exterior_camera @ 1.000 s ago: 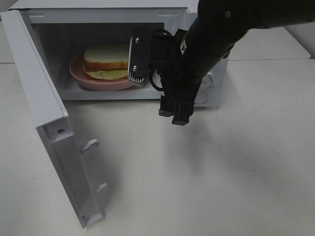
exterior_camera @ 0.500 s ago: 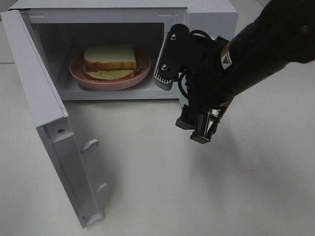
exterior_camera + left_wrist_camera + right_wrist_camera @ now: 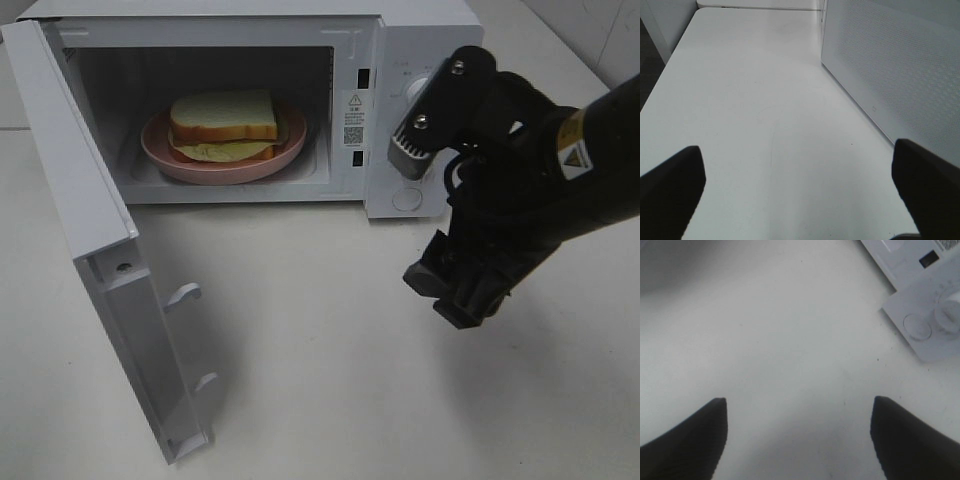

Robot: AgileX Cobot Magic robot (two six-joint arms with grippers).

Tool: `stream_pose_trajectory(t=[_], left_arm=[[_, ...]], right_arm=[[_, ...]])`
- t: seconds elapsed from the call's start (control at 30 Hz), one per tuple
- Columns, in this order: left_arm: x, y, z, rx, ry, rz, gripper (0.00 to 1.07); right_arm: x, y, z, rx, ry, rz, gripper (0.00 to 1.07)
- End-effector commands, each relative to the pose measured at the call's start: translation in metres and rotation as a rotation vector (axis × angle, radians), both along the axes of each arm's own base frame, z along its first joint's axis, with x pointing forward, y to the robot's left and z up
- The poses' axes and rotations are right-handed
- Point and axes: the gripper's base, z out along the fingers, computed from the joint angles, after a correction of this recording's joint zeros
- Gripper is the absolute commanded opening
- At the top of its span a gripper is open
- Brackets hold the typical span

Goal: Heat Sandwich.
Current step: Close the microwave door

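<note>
A white counter is taken up by a boxy white microwave oven, whose hinged white door is swung wide open. The black right gripper is held above the counter in front of the oven's control panel, its fingers spread apart and empty. The left gripper is seen beside the oven's perforated door, fingers likewise parted with nothing between them. Inside the cavity, a small white-bread sandwich with tan crust is laid on a round pink plate.
</note>
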Motion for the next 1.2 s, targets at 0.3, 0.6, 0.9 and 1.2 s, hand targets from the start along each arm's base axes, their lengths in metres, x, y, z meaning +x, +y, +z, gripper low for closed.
stream_pose_trajectory(t=[0.3, 0.6, 0.9, 1.2], left_arm=[[-0.002, 0.000, 0.000, -0.005, -0.023, -0.007, 0.96], [-0.002, 0.000, 0.000, -0.005, -0.023, -0.007, 0.96], [-0.002, 0.000, 0.000, -0.005, -0.023, -0.007, 0.96], [-0.002, 0.000, 0.000, -0.005, -0.023, -0.007, 0.96]], right_arm=[[-0.039, -0.035, 0.026, 0.055, 0.121, -0.260, 0.76], [-0.073, -0.064, 0.050, 0.055, 0.119, -0.293, 0.76], [-0.101, -0.088, 0.060, 0.035, 0.138, -0.321, 0.76], [-0.116, -0.100, 0.066, 0.066, 0.117, -0.336, 0.76]])
